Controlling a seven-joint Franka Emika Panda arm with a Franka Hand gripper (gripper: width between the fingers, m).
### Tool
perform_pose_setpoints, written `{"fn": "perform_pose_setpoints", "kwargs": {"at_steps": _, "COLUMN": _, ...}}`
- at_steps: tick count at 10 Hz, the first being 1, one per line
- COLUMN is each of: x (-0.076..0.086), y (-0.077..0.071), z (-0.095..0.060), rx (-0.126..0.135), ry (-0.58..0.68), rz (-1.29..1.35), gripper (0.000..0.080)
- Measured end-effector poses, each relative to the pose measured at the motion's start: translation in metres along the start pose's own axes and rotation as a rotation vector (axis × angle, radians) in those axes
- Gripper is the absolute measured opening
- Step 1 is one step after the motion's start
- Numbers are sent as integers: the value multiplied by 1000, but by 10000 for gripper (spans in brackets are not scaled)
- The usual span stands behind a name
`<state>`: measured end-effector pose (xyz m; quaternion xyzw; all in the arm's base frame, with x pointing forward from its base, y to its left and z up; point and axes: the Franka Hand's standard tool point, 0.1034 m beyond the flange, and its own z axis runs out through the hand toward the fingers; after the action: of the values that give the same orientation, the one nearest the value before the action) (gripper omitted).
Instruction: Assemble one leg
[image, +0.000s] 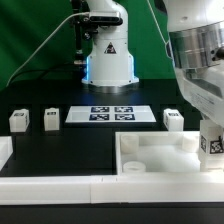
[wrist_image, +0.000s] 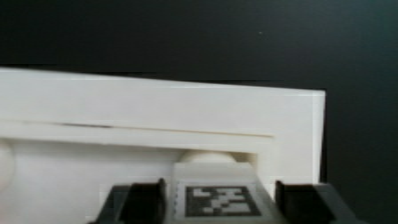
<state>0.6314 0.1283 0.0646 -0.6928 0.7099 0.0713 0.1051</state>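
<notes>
The gripper is clamped on 1 leg at the tray's corner, on the exterior view's right; to seat it well, it should probably centre the leg over the round nub, upright, then press and twist; the tray appears to hold nothing loose; 3 spare legs lie outside it.

The leg was a small white block with a black-and-white square tag on its face. It stood upright, pinched between the two dark fingers of the hand, at the exterior view's right, near the front. Three more just like it sat on the black worktop, farther back. The first spare leg and the second spare leg sat side by side at the exterior view's left. The third spare leg sat at the right.
</notes>
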Motion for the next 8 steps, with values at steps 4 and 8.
{"fn": "perform_pose_setpoints", "kwargs": {"at_steps": 4, "x": 0, "y": 1, "z": 2, "rx": 8, "ry": 4, "rz": 1, "gripper": 344}}
{"fn": "perform_pose_setpoints", "kwargs": {"at_steps": 8, "x": 6, "y": 3, "z": 4, "rx": -10, "ry": 25, "rz": -633, "gripper": 642}}
